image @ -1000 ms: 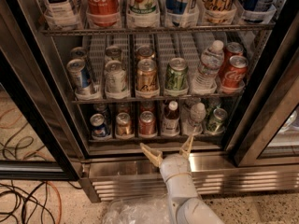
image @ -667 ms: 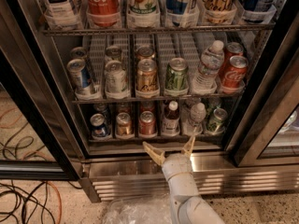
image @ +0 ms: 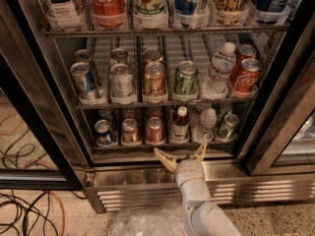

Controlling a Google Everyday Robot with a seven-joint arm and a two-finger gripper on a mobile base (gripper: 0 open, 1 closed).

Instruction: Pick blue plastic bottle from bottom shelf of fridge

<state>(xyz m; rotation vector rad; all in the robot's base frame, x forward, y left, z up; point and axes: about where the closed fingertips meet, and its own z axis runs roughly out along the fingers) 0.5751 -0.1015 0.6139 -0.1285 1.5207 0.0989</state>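
The fridge (image: 44,122) stands open with wire racks of drinks. On the dim bottom shelf (image: 162,144) the blue plastic bottle (image: 180,126) stands upright, dark-bodied with a white cap and pale label, between a red can (image: 154,130) and a clear water bottle (image: 205,124). My gripper (image: 183,154) is open just below and in front of the shelf's front edge, its two tan fingers spread in a V under the bottle, not touching it. My white arm (image: 202,205) comes up from the bottom of the view.
A blue can (image: 104,132), a copper can (image: 130,131) and a green can (image: 228,127) share the bottom shelf. The middle rack holds larger cans and a water bottle (image: 217,72). The louvred steel base (image: 133,191), a plastic bag (image: 147,222) and floor cables (image: 24,205) lie below.
My gripper and arm have shifted slightly right and a little toward the shelf. The fingers stay spread. Nothing on the shelves has moved.
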